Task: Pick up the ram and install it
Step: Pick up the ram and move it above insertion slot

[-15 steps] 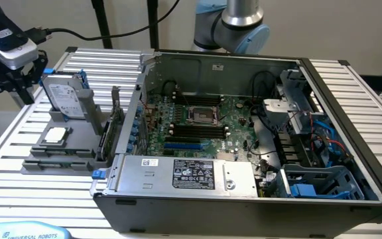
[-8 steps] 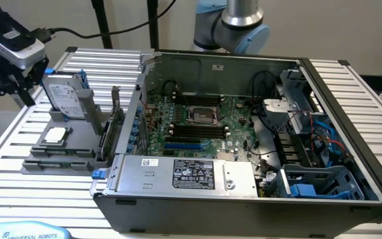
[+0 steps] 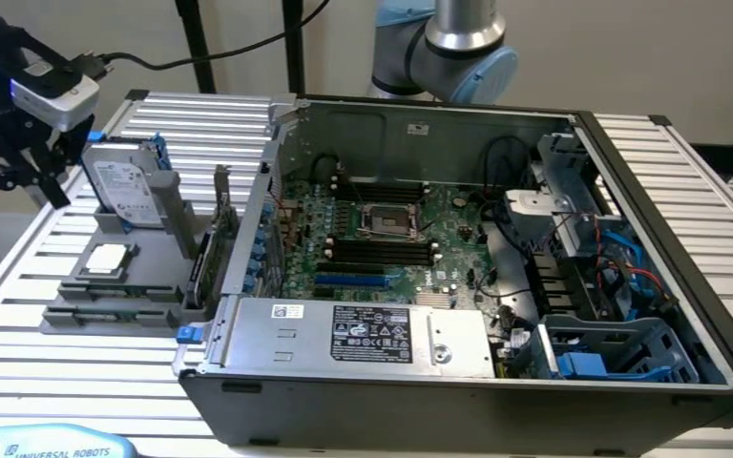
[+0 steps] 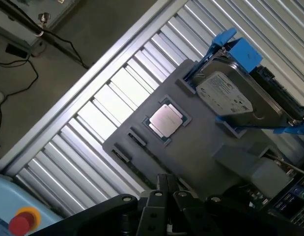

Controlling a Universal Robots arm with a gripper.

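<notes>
1. Ram [image 3: 110,293] stood on edge in the front rows of the grey holder [image 3: 157,277], not yet picked up. In the exterior view the holder sat at 9 o'clock from the case [image 3: 469,391].
2. Gripper [image 4: 167,181] hung off the holder's far side, near the drive [image 3: 125,186]. In the exterior view the ram lay at about 5 o'clock from it, lower and well apart.
3. Long axis of the ram ran 9 to 3 in that view, along the holder's front edge. The CPU [image 3: 108,258] lay just behind it at 12, and the drive stood beyond that.
4. Fingers looked drawn close together in the wrist view, with nothing between them.
5. Exterior view gave the open case, the motherboard [image 3: 456,215] and its black slots [image 3: 373,250]. I judged these to be where the ram belonged, at 3 o'clock from the holder.
6. Wrist view gave the holder from above, with the CPU face up and the drive in its blue bracket. Thin dark slots ran near the fingers, and I could not tell the ram apart there.
</notes>
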